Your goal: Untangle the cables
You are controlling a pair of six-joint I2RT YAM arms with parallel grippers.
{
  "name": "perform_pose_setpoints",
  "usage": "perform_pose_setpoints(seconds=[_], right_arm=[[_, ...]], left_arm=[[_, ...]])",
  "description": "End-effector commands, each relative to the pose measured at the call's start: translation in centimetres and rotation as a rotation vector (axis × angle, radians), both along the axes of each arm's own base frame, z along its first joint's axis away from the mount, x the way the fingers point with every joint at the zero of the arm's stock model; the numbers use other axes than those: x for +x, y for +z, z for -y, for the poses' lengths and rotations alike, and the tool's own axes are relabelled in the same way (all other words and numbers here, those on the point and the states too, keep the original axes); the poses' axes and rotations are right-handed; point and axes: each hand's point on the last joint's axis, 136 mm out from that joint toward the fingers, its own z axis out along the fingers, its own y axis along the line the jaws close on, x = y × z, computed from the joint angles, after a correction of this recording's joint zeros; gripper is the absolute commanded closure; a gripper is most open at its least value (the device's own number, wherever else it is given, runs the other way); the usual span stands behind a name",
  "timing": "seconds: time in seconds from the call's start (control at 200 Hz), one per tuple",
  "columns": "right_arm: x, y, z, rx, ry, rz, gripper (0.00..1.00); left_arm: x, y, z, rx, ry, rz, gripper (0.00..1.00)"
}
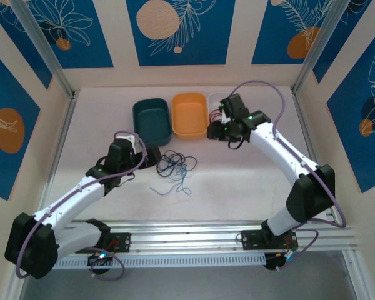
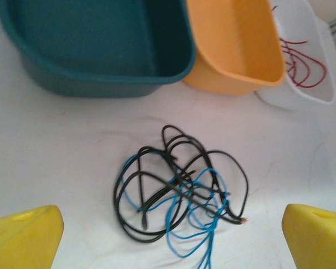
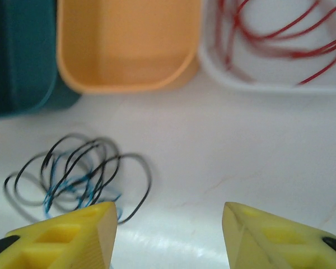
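Top: black-blue cables [image 1: 175, 167] lie tangled on the white tabletop [image 1: 250, 181] just beside my left tool [image 1: 152, 156]; my right tool [image 1: 217, 129] is by the white tray [image 1: 214, 99], with blue patterned walls [image 1: 181, 31] around. Left wrist: tool spread wide, empty, tangle ahead between its fingers. Right wrist: tool parted, empty, tangle to its left, red cables [image 3: 280, 33] in the tray ahead.

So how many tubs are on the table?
3. The teal tub is on the left, the orange tub in the middle, and the white tub on the right, holding red cables; the right arm partly covers it from above.
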Motion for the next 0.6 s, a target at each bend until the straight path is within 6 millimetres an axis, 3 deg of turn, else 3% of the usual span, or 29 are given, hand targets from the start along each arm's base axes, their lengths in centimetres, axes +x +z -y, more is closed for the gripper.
perform_pose_setpoints(seconds=[0.0, 0.38, 0.595], right_arm=[[-3.4, -1.1, -2.4, 0.064, 0.016, -0.058, 0.47], [-14.0, -5.2, -7.5, -0.018, 0.198, -0.173, 0.40], [-16.7, -8.0, -9.3, -0.131, 0.364, -0.196, 0.33]], left_arm=[[-0.9, -1.8, -1.5, 0.030, 0.053, -0.069, 0.00], [-0.5, -4.1, -0.3, 0.007, 0.026, -0.134, 0.00], [-0.5, -4.9, 0.1, -0.024, 0.021, -0.152, 0.00]])
